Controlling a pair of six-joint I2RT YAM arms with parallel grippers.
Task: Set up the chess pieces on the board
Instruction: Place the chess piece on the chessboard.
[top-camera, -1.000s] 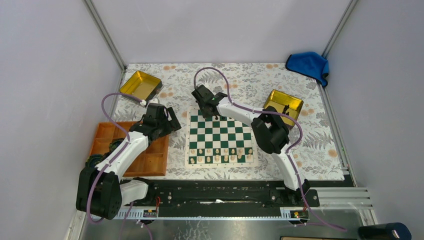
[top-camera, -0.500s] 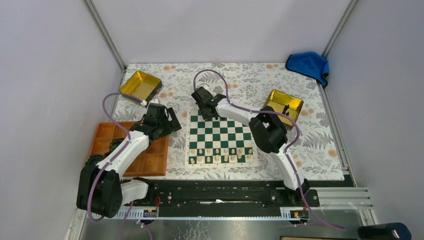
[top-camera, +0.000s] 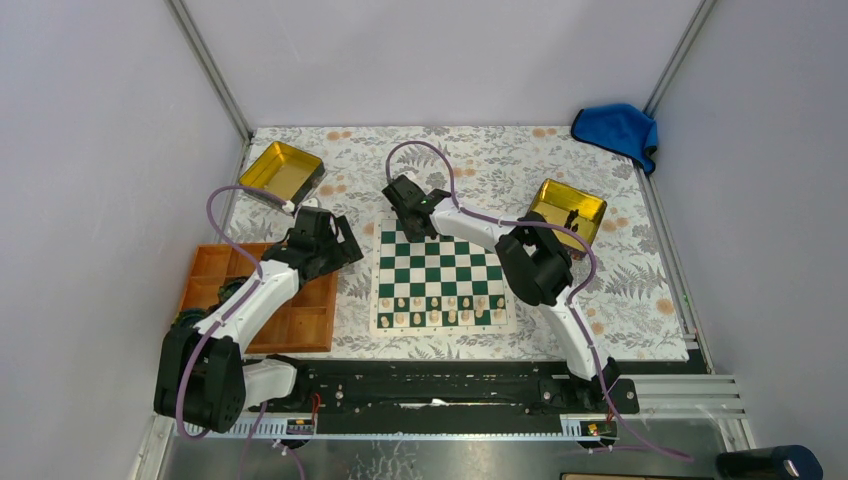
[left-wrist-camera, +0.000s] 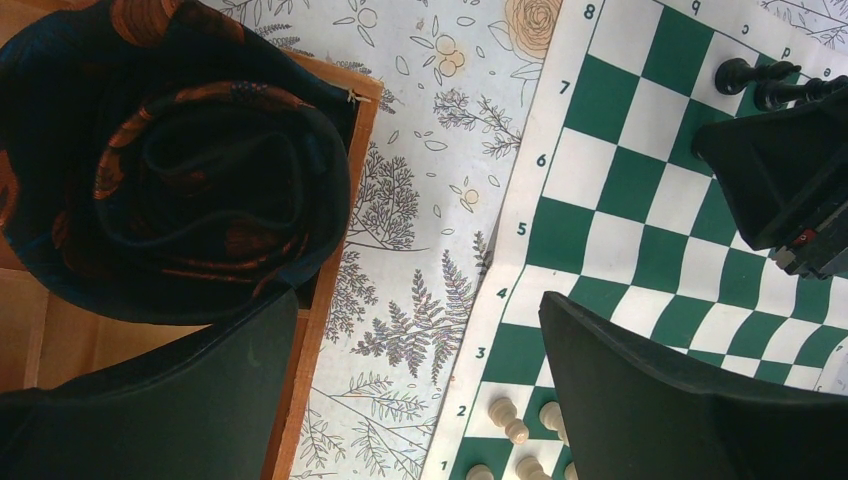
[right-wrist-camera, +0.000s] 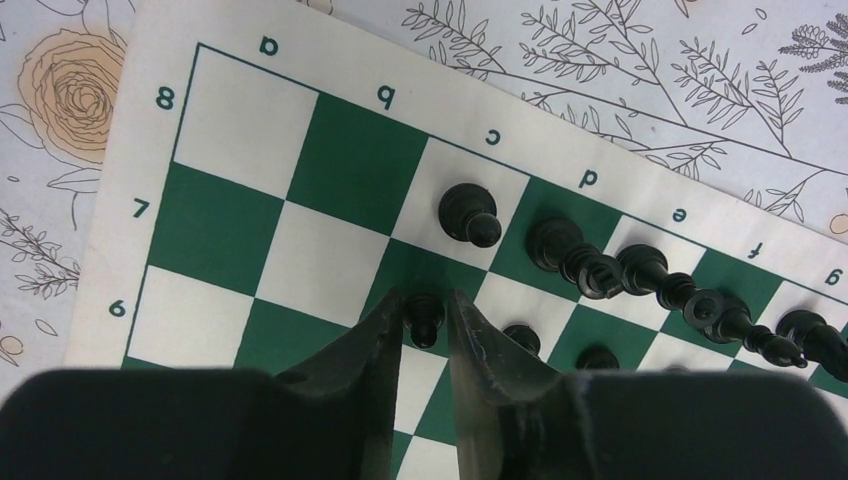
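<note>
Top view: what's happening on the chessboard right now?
The right end effector is near the board's far left corner, fingers flanking a black pawn on c7; grip or release is unclear. Other black pieces stand along row 8 from c onward; a8 and b8 are empty. The left end effector hangs open beside the board, holding nothing.

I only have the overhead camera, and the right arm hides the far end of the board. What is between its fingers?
Observer: A black pawn stands on c7 between the fingertips of the right gripper. I cannot tell whether they touch it.
Operator: Are the far corner squares filled?
Observer: No. On the board, a8, b8, a7 and b7 are bare; a black piece stands on c8.
Operator: And the left arm?
Observer: The left gripper is wide open with nothing between its fingers.
</note>
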